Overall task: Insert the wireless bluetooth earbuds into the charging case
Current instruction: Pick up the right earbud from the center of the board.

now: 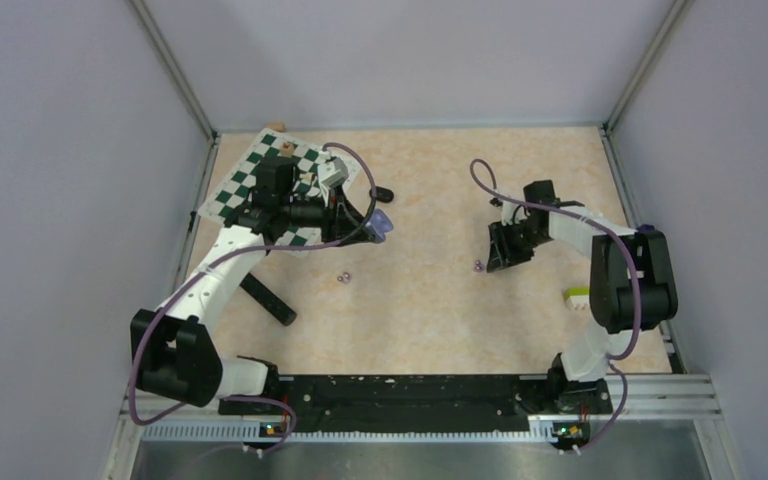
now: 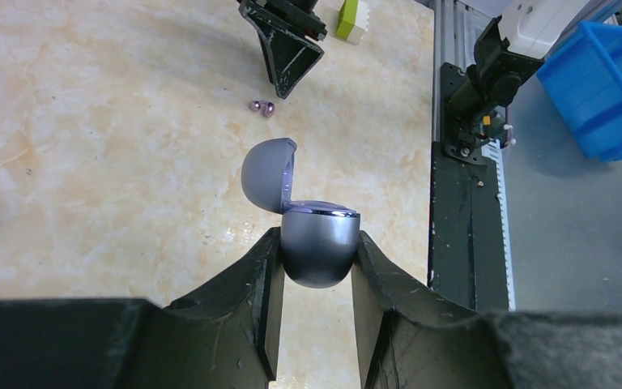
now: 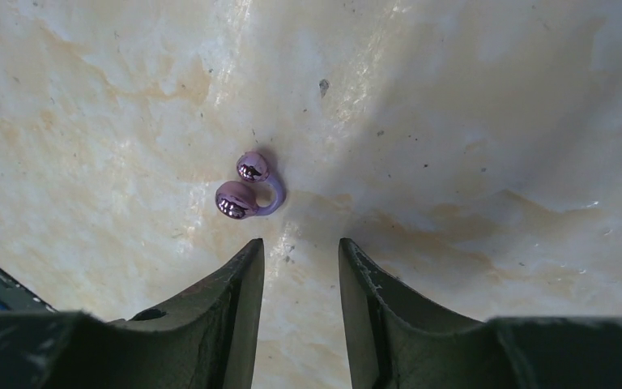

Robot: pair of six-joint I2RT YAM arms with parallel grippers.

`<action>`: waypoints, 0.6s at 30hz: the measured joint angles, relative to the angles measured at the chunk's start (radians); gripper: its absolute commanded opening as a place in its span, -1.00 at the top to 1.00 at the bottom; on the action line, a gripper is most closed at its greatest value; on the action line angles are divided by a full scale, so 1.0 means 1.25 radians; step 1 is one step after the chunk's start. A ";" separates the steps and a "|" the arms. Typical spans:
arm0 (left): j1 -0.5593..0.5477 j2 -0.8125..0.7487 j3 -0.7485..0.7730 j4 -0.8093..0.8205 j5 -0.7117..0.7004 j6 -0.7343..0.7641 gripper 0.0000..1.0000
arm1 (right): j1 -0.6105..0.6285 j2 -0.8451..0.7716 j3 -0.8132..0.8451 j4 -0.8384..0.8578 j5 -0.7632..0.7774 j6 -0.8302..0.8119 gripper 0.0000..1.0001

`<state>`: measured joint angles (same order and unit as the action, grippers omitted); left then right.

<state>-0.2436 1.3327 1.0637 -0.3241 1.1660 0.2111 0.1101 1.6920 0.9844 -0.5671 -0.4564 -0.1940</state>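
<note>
My left gripper (image 1: 372, 222) is shut on the grey-purple charging case (image 2: 317, 243) and holds it above the table, its lid (image 2: 269, 174) open. One pale purple earbud (image 3: 247, 188) lies on the table just ahead of my right gripper's left fingertip. My right gripper (image 3: 301, 247) is open and empty, low over the table; it shows in the top view (image 1: 488, 262) too. That earbud also shows in the left wrist view (image 2: 262, 107). A second purple earbud (image 1: 341, 277) lies on the table below the case. No black earbuds show clearly.
A green-and-white chessboard (image 1: 260, 170) lies at the back left under my left arm. A small black oval thing (image 1: 384, 192) lies beside it. A black bar (image 1: 267, 298) lies near the left arm. A yellow-green and white brick (image 1: 578, 297) sits by the right arm.
</note>
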 measured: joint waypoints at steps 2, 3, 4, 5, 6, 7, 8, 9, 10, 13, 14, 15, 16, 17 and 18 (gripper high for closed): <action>0.000 0.000 0.000 0.002 0.000 0.000 1.00 | -0.005 0.004 -0.001 -0.001 -0.015 0.019 0.25; 0.000 0.000 0.000 0.002 0.000 0.000 1.00 | -0.006 0.006 -0.001 -0.001 -0.020 0.027 0.26; 0.000 0.000 0.000 0.002 0.000 0.000 1.00 | -0.007 0.008 -0.001 -0.001 -0.023 0.033 0.27; 0.000 0.000 0.000 0.002 0.000 0.000 1.00 | -0.007 0.011 -0.001 -0.001 -0.029 0.040 0.28; 0.000 0.000 0.000 0.002 0.000 0.000 1.00 | -0.007 0.015 -0.001 0.001 -0.035 0.047 0.30; 0.000 0.000 0.000 0.002 0.000 0.000 1.00 | -0.007 0.018 -0.001 0.002 -0.042 0.054 0.31; 0.000 0.000 0.000 0.002 0.000 0.000 1.00 | -0.008 0.021 0.000 0.002 -0.048 0.056 0.33; 0.000 0.000 0.000 0.002 0.000 0.000 1.00 | -0.008 0.026 0.001 0.002 -0.056 0.063 0.35; 0.000 0.000 -0.001 0.002 0.000 0.000 1.00 | -0.009 0.032 0.005 0.000 -0.062 0.069 0.37; 0.000 0.000 -0.001 0.003 -0.002 0.000 1.00 | -0.010 0.045 0.012 0.002 -0.074 0.085 0.41; 0.000 -0.001 -0.002 0.003 -0.002 0.000 1.00 | -0.010 0.046 0.013 0.002 -0.074 0.089 0.43; 0.000 -0.001 -0.002 0.004 -0.003 0.000 1.00 | -0.011 0.047 0.014 0.002 -0.074 0.094 0.44; 0.000 -0.001 -0.003 0.005 -0.003 0.000 1.00 | -0.012 0.048 0.014 0.003 -0.074 0.096 0.46; 0.000 -0.001 -0.004 0.005 -0.003 0.000 1.00 | -0.012 0.048 0.014 0.004 -0.074 0.099 0.48; 0.000 -0.001 -0.004 0.006 -0.003 0.000 1.00 | -0.012 0.049 0.014 0.005 -0.073 0.102 0.50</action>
<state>-0.2436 1.3319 1.0584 -0.3168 1.1625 0.2111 0.0948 1.7535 1.0019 -0.5613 -0.5476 -0.0669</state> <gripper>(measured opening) 0.374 0.277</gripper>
